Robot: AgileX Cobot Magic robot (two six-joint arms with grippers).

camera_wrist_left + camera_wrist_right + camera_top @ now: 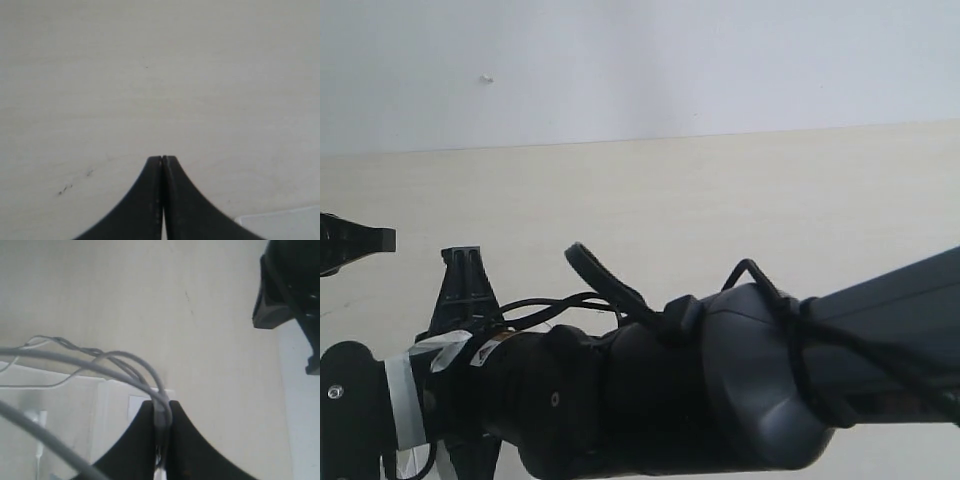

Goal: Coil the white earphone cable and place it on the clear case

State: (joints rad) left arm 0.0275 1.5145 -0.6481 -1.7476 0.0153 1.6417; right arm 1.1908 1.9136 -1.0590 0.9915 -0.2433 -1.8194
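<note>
My right gripper (161, 412) is clamped on the white earphone cable (100, 371), its loops hanging above the clear case (65, 430). My left gripper (162, 160) is pinched closed, holding nothing. In the exterior view the right sits at 8 o'clock and the left at 9.

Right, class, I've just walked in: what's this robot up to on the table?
The right gripper is shut on a loop of the white earphone cable and holds it over the clear case. The left gripper is shut and empty, over the bare table near a corner of the case. The cable has not been let go yet.
</note>
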